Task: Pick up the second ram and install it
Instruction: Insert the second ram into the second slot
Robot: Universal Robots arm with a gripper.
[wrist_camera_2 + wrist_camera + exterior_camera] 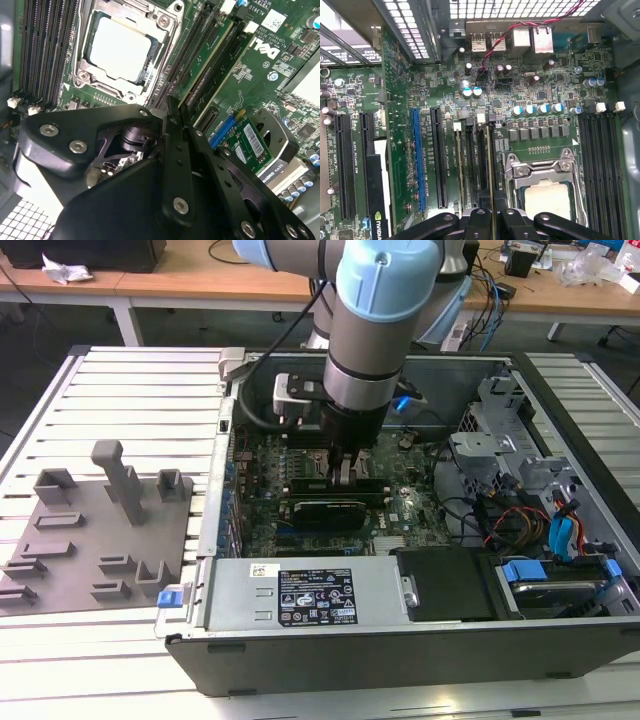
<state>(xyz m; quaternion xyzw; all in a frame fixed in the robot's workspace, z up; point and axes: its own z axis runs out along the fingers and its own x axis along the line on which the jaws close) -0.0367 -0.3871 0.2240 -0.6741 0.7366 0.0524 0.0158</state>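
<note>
First wrist view: black gripper (492,216) jaws pinch the thin green RAM stick (490,165), standing on edge in a black slot just beside the silver processor socket (545,180).

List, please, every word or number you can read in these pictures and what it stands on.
Black-and-white label on the metal cover: print too small to read.
White sticker on the circuit board: too small to read.
White lettering on the circuit board between slots: too small to read.
</note>
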